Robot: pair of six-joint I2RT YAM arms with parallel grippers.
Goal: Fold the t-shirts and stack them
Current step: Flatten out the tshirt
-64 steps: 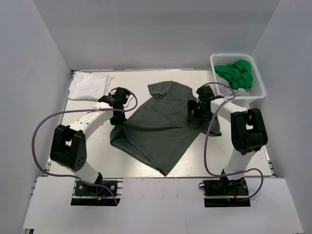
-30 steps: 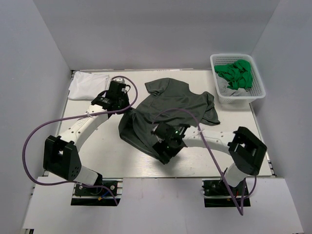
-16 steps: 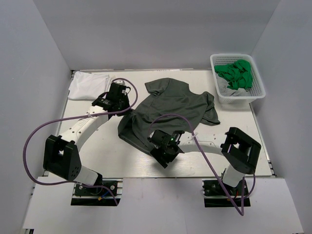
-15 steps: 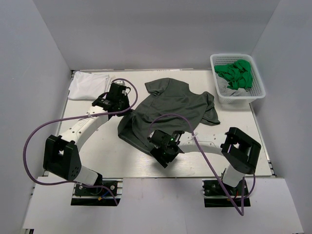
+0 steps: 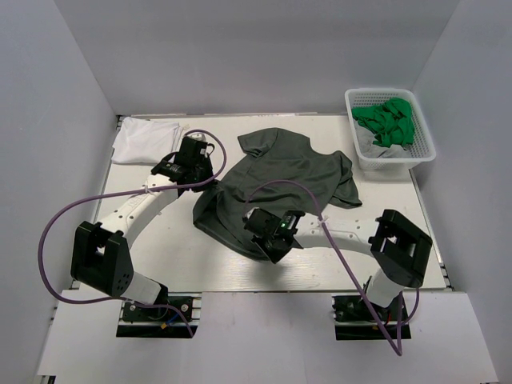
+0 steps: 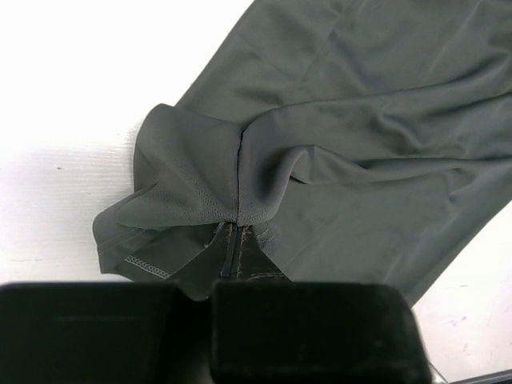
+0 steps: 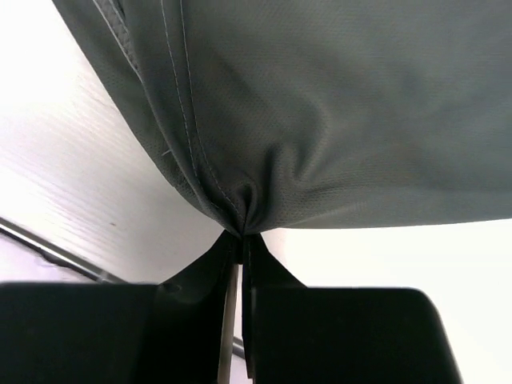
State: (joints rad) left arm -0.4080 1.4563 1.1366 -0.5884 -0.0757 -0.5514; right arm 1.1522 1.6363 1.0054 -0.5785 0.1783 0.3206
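The left tool (image 6: 238, 230) is clamped shut on the olive-grey t-shirt (image 5: 288, 170). Its two dark fingers are pressed together, with a fold of cloth bunched up between their tips. In the left wrist view the fabric puckers upward from that pinch. A stitched hem edge shows just to the left of the fingers, and the bulk of the shirt spreads away up and to the right. From above, this grip sits at the shirt's left edge, about level with its middle.

The right tool (image 7: 240, 238) is likewise closed on the same shirt. Creases fan out from the point where its fingertips nip the cloth, near a doubled seam line. From above, this tool sits at the near, lower part of the shirt, with the right arm reaching in low across the counter (image 5: 392, 204) from the right.

The olive-grey t-shirt lies in the middle of the counter. Its neck and sleeves are toward the far side, and its near portion is gathered into folds between the two tools. The far part lies flat, with one sleeve spread to the right.

The white t-shirt (image 5: 144, 140) lies at the far left corner of the counter, apart from the olive-grey one and just beyond the left tool.

A white basket (image 5: 425, 134) stands at the far right corner, holding green cloth (image 5: 388, 120).
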